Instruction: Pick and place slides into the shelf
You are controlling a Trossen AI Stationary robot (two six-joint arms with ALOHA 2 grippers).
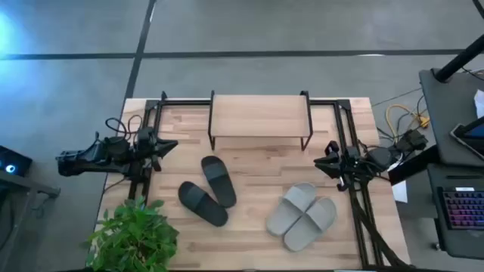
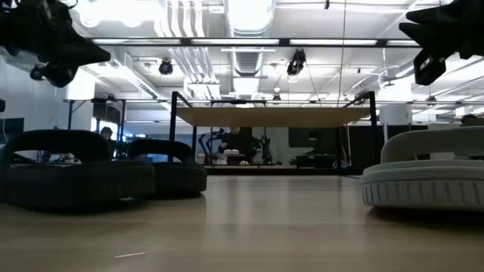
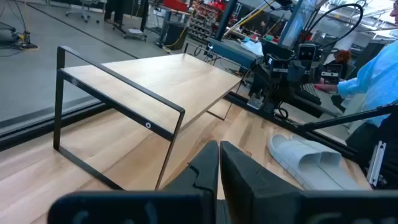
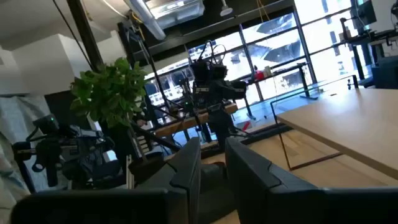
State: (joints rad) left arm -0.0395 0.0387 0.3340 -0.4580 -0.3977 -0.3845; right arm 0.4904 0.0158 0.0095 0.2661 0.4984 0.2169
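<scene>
- Slides lay on the front half of the wooden bench [image 1: 257, 234], all four of them flat on its surface and none on the shelf.
- At the front left corner of the bench stood a green plant [image 1: 134, 233], just beside the black pair.
- The black slides [image 1: 208, 192] lay left of the middle, side by side and turned at an angle; in the low view they showed as dark rounded shapes [image 2: 98, 175] on the left.
- The grey slides [image 1: 304, 217] lay right of the middle, touching each other, side by side; the low view showed one of them [image 2: 427, 177] close on the right.
- The left end effector [image 1: 168, 145] hung over the left edge of the bench, pointing inward, well apart from the black pair and holding nothing. In the left wrist view its fingers [image 3: 202, 171] were almost together, with only a thin gap.
- The right end effector [image 1: 324, 157] hung over the right side of the bench, pointing inward, near the right leg of the shelf, also holding nothing. In the right wrist view its fingers [image 4: 186, 171] stood narrowly apart.
- The shelf [image 1: 259, 115] stood at the back middle of the bench, its light plank top bare, on thin black legs.
- Behind the bench, in the left wrist view, a person in a light blue sleeve [image 3: 373, 81] was at a desk.
</scene>
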